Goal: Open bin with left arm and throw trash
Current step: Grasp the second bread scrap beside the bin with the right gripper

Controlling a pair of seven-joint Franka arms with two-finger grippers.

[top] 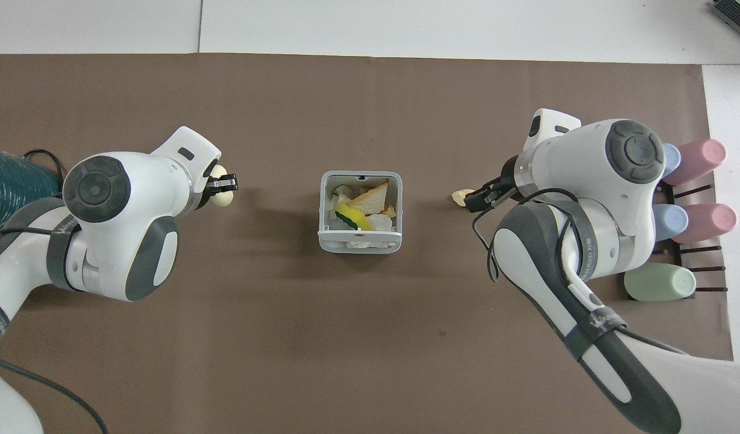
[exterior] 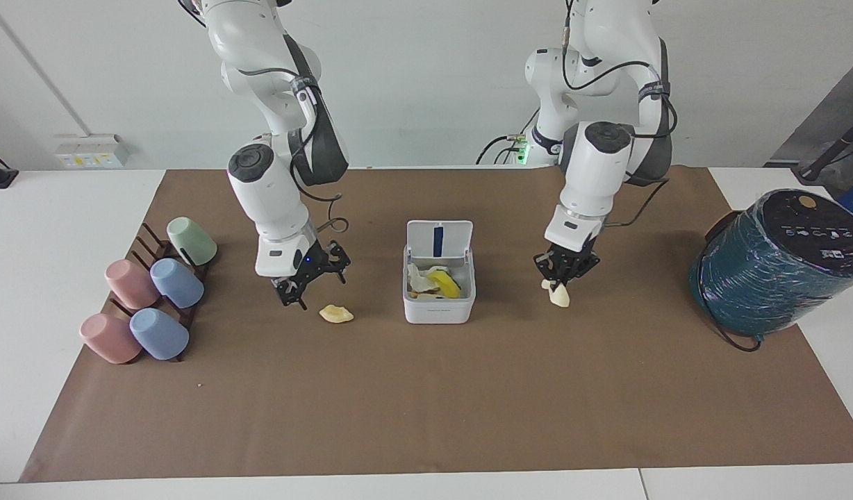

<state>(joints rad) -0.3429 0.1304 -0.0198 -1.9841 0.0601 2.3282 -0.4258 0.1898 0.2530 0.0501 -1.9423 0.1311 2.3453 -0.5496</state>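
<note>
**With the lid up, both arms work the scraps**

Because its lid (exterior: 438,239) stands upright on the hinge at the edge nearer the robots, the bin (exterior: 439,305) is open at mid-table, and scraps, one of them yellow, already lie inside. That leaves its mouth free for drops from above.

The left gripper (exterior: 562,273) is closed on a pale scrap (exterior: 559,296) that hangs below its fingertips, over the mat toward the left arm's end of the bin. By my reading, it is held clear of the mat so it can be carried across and let go over the opening.

The right gripper (exterior: 307,281) hangs with fingers spread just beside another scrap (exterior: 336,314), which lies on the mat toward the right arm's end of the bin. The spread suggests it is lining up to pinch that piece; it is not yet touching it.
</note>
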